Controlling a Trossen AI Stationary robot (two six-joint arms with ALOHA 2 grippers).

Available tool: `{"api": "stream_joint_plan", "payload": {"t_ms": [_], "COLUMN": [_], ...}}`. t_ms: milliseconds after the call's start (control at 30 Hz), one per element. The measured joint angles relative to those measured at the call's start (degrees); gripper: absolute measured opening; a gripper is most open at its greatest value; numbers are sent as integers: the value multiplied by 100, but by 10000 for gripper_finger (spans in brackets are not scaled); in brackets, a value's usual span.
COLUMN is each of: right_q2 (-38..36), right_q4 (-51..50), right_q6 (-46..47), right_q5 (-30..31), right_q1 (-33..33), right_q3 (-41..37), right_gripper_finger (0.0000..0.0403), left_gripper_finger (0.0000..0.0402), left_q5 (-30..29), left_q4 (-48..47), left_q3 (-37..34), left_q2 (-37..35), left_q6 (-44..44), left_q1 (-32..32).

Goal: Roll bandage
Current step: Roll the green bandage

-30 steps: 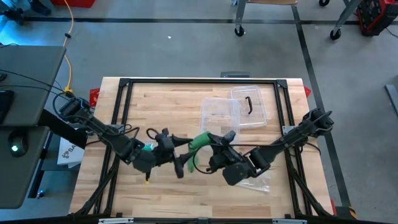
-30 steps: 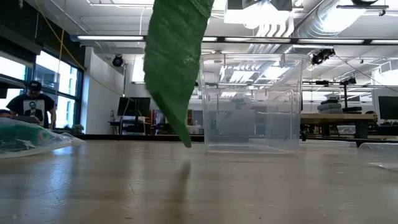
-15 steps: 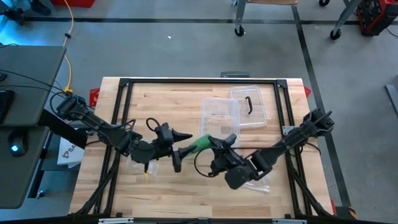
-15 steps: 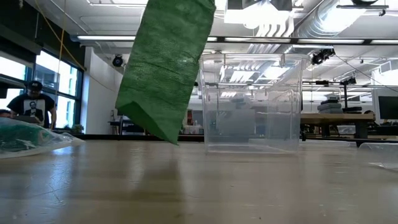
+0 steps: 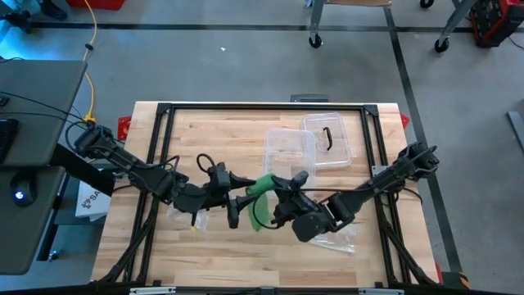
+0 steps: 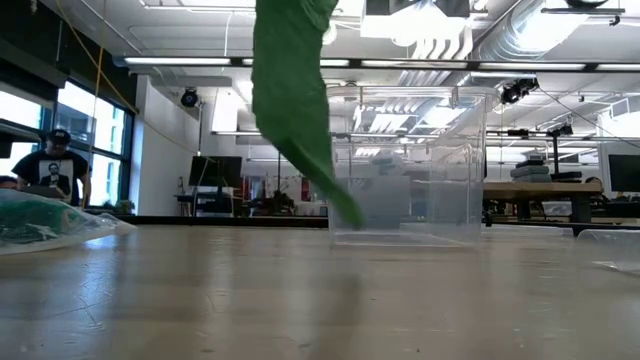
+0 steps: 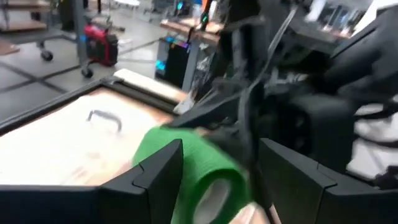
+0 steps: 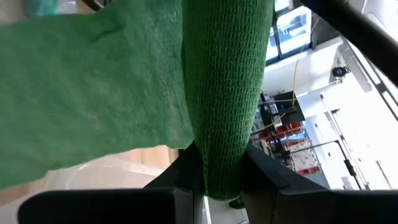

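1. The right gripper [image 5: 282, 190] has its fingers [image 8: 273, 171] clenched on the green bandage roll [image 8: 225, 93]; in the right wrist view the roll stands pinched between the two dark fingers, its knit face filling the gap
2. From that roll a loose green tail [image 8: 93, 93] spreads to one side of the fingers, and in the low view this tail [image 6: 300, 110] hangs down from above, its tip near the counter [image 6: 320, 300] but seemingly not touching it
3. Just beyond the roll, the left gripper [image 5: 236, 199] faces the right one; in the left wrist view its fingers [image 7: 163, 167] stand released, with the roll's open end [image 7: 208, 177] between them but not visibly touched
4. Judged from this, the step in hand is winding: the roll is held up over the counter and the free tail is not yet taken up
5. The next move likely calls for the left fingers to catch the roll or the tail so that it can be turned, keeping the strip flat and taut
6. Farther off, past both grippers, a clear plastic box [image 5: 288, 151] sits on the counter, well apart from the work, and a person [image 6: 52, 165] stands in the room behind
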Motion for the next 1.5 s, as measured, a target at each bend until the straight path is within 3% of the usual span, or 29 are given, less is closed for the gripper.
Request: {"api": "stream_joint_plan", "payload": {"t_ms": [200,533,633,767,933,1133,1267,1400,1500], "right_q2": [0,0,0,0,0,-187,-828,-1660,-2240], "right_q4": [-7,106,159,203,212,-54,-1301,-2990,-2445], "right_q6": [38,-38,-94,-67,-53,272,1356,3150,3485], "right_q5": [13,-237,-250,-237,-264,-219,-775,-2008,-2901], "right_q1": [84,270,264,270,344,602,805,702,484], "right_q3": [0,0,0,0,0,2,3,-91,-660], "right_gripper_finger": [69,68,68,71,119,215,244,247,248], "left_gripper_finger": [205,201,180,124,62,64,68,65,65], "left_q5": [-427,-125,6,96,109,-41,-48,-74,-55], "left_q4": [-585,-633,-633,-633,-655,-697,-691,-629,-590], "left_q3": [-2,-1,-1,-1,-2,-7,-7,-7,-7], "left_q2": [2,2,2,2,2,-52,-119,-148,-149], "left_q6": [-169,256,488,828,1102,1243,1397,1987,2673], "left_q1": [14,42,67,65,53,58,-32,-174,-330]}}
